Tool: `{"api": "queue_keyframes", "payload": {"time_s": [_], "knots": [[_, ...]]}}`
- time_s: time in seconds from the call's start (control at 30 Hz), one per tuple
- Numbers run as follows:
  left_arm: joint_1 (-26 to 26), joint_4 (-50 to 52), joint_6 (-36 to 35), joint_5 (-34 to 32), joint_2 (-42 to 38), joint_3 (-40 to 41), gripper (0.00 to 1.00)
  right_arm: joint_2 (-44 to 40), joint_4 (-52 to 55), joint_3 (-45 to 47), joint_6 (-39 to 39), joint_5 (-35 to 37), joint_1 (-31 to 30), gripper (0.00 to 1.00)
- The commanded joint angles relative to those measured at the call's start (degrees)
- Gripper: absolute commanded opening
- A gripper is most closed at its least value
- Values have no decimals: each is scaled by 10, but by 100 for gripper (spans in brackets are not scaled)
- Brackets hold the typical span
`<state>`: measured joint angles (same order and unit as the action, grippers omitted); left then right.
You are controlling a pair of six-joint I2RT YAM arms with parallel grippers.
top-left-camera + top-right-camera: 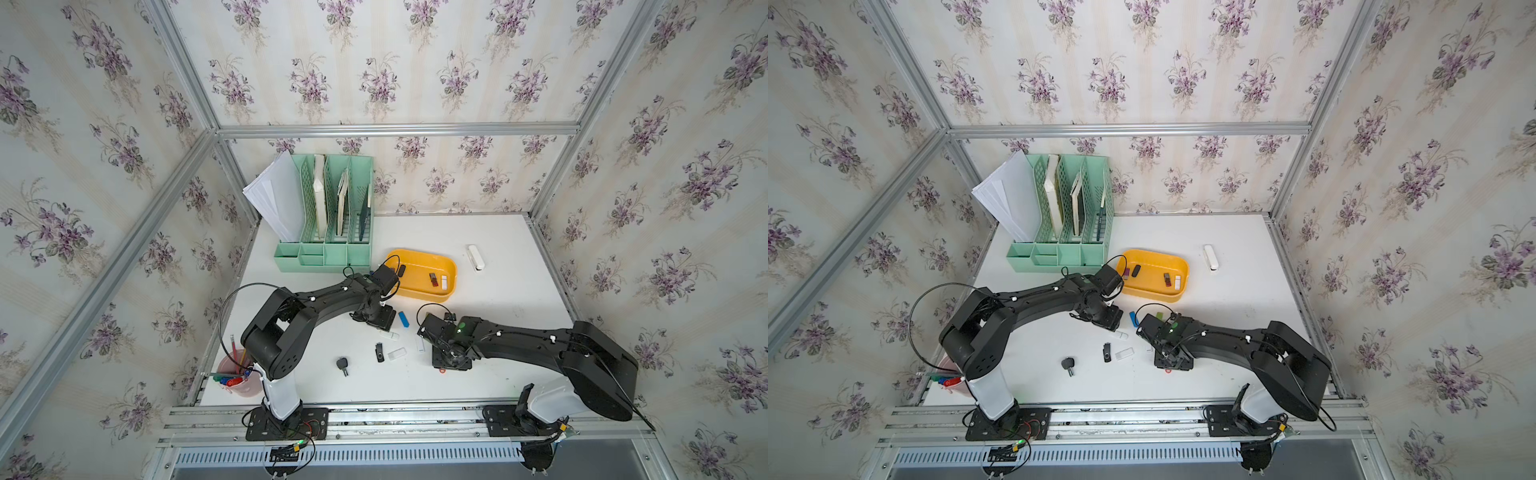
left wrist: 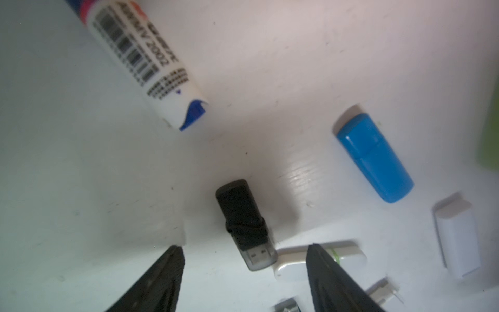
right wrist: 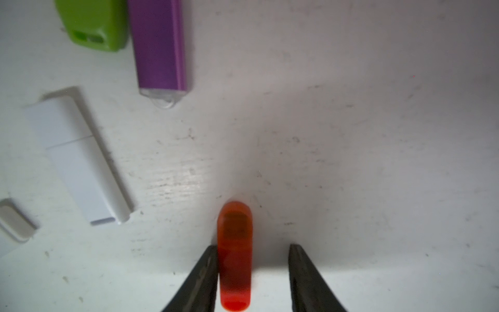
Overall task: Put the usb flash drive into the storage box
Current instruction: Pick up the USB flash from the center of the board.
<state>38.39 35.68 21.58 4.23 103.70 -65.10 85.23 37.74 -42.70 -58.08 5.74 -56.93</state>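
The orange flash drive is pictured on the tabletop, its long axis running between the part-open jaws of the right end effector, one jaw touching it, while the left end effector is held open and the storage box sits farther back.

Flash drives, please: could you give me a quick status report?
Left tool open over black drive. Right tool open, straddling orange drive, one finger touching. Storage box holds several drives; nothing blocking.
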Motion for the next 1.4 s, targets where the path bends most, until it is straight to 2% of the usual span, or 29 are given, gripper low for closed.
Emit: {"api": "queue_keyframes", "payload": {"time_s": [0.0, 0.37, 0.57, 0.73, 0.87, 1.37], "knots": [[1, -16, 28, -33, 3, 6, 76, 1, 3, 5, -2, -1, 0, 44], [2, -15, 62, -50, 29, -7, 76, 6, -12, 18, 0, -14, 0, 35], [1, -10, 72, -46, 33, -9, 65, 9, -10, 13, 6, -15, 0, 30], [2, -9, 74, -38, 36, -7, 50, 11, -7, 11, 9, -16, 0, 25], [3, -10, 75, -37, 36, -2, 46, 6, -8, 14, 8, -15, 0, 20], [5, -9, 77, -38, 35, 10, 30, -7, -4, 14, 9, -14, 0, 13]]}}
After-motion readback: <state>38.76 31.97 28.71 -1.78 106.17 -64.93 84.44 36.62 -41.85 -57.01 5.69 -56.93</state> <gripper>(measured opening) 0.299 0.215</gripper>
